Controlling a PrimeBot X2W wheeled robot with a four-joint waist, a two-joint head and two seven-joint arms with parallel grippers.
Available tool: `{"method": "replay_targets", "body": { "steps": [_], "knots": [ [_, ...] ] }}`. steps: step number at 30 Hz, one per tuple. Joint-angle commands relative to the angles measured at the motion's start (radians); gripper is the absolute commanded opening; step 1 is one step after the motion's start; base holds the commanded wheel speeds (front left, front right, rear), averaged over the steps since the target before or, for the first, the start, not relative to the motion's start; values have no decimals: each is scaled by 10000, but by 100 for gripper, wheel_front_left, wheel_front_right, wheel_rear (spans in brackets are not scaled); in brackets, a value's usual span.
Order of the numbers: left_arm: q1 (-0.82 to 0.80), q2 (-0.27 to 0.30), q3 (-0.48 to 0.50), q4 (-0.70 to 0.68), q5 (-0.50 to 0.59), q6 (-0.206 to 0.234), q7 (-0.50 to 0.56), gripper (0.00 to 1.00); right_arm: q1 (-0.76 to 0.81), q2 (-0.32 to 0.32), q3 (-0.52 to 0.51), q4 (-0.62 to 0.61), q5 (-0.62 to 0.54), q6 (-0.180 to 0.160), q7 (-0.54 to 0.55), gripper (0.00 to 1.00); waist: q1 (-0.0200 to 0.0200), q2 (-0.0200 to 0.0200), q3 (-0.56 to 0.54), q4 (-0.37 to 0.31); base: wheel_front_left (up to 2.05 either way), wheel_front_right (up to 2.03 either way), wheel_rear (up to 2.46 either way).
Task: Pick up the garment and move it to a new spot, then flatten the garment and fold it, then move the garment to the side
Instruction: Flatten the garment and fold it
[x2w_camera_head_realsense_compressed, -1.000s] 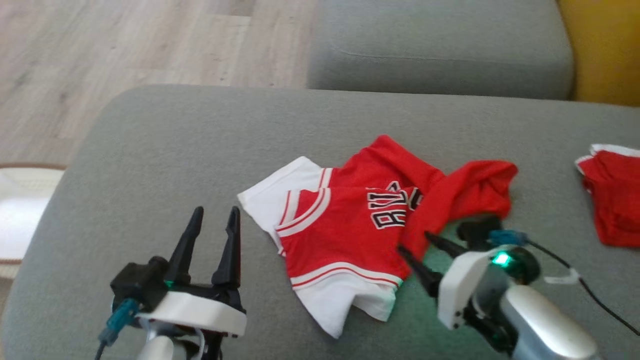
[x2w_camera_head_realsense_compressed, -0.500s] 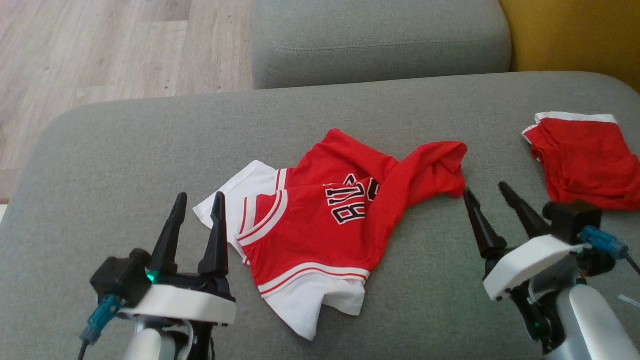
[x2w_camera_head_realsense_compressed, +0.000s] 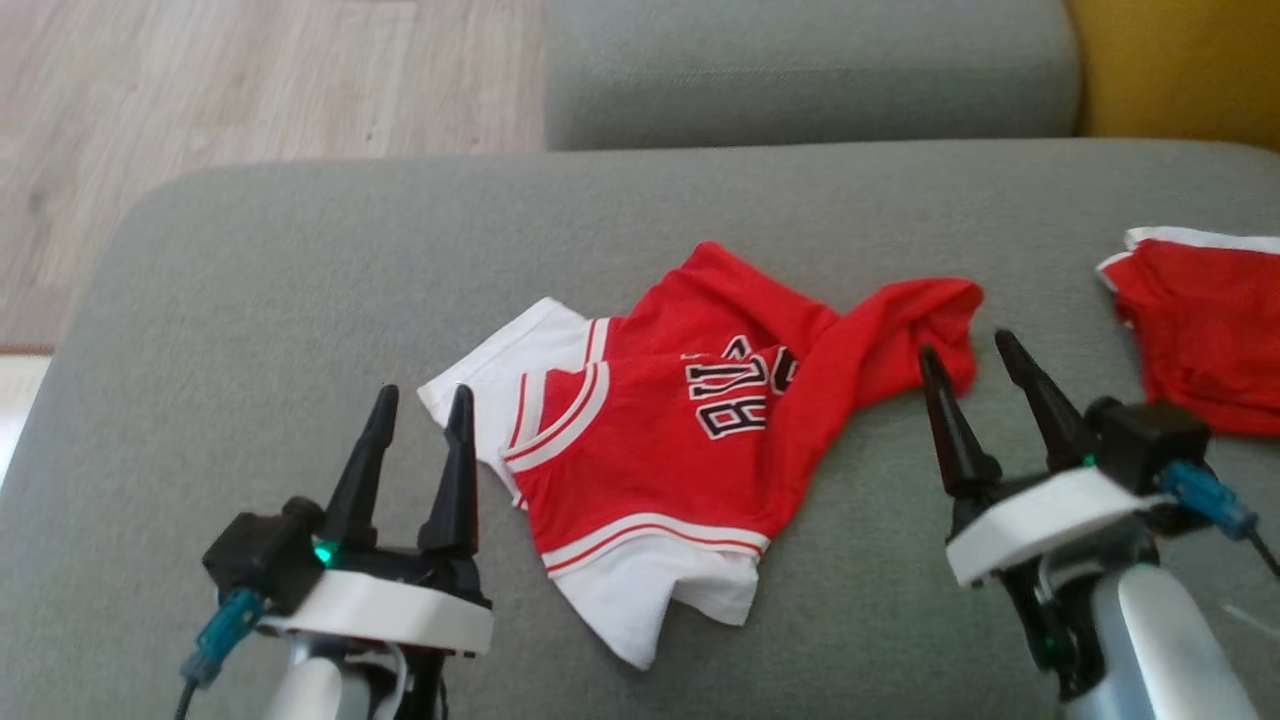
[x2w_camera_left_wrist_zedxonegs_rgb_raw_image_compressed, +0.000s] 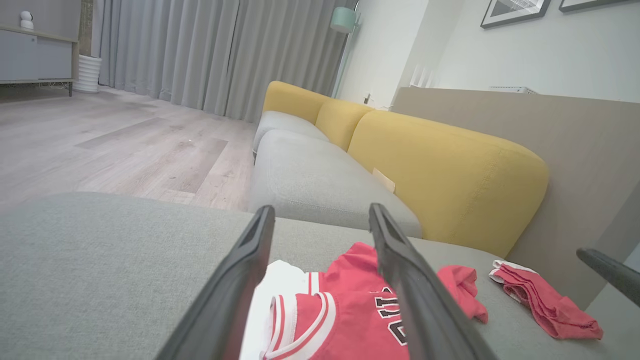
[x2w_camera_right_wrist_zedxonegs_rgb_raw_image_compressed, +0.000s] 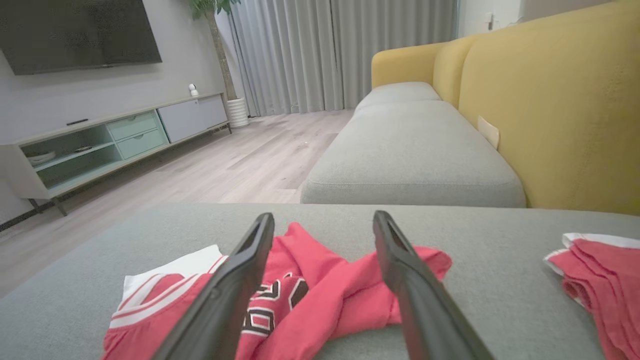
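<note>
The garment (x2w_camera_head_realsense_compressed: 680, 440) is a red and white jersey with black lettering, lying crumpled on the grey sofa seat (x2w_camera_head_realsense_compressed: 300, 300). One red part is twisted up toward its right end. My left gripper (x2w_camera_head_realsense_compressed: 423, 397) stands open just left of the jersey's white edge, holding nothing. My right gripper (x2w_camera_head_realsense_compressed: 966, 345) stands open beside the twisted red end, apart from it and holding nothing. In the left wrist view the garment (x2w_camera_left_wrist_zedxonegs_rgb_raw_image_compressed: 340, 320) lies below the open left gripper (x2w_camera_left_wrist_zedxonegs_rgb_raw_image_compressed: 322, 210). In the right wrist view the garment (x2w_camera_right_wrist_zedxonegs_rgb_raw_image_compressed: 310, 295) lies under the open right gripper (x2w_camera_right_wrist_zedxonegs_rgb_raw_image_compressed: 324, 216).
A second red garment (x2w_camera_head_realsense_compressed: 1200, 340) lies folded at the seat's right edge. Another grey cushion (x2w_camera_head_realsense_compressed: 800, 70) sits behind, with a yellow backrest (x2w_camera_head_realsense_compressed: 1180, 60) to the right. Wooden floor (x2w_camera_head_realsense_compressed: 250, 80) lies past the seat's left and far edges.
My right gripper has come off the jersey's lower right edge, swung to the right and now points level beside the red end. The head camera shifted. The left gripper has kept its place.
</note>
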Motion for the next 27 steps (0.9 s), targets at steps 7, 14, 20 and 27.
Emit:
{"method": "replay_targets", "body": {
  "steps": [7, 14, 20, 27],
  "knots": [
    [-1099, 14, -179, -231, -126, -79, -51, 100, -2419, -675, 912, 399, -38, -9, 324, 100, 0, 0, 1027, 1210, 0, 0, 0],
    [-1576, 14, -554, -150, -437, -81, -51, 100, -4721, -1631, 2782, 2369, 739, -9, 1364, 100, 0, 0, 1808, 2470, 0, 0, 0],
    [-1867, 14, -1013, -119, -830, 7, -51, 100, -6599, -2337, 5065, 4068, 2440, -9, 2421, 100, 0, 0, 2284, 3476, 0, 0, 0],
    [-2008, 14, -1455, -95, -1150, 125, -51, 100, -7912, -3224, 7319, 5548, 4305, -9, 3286, 100, 0, 0, 2551, 4344, 0, 0, 0]
  ]
}}
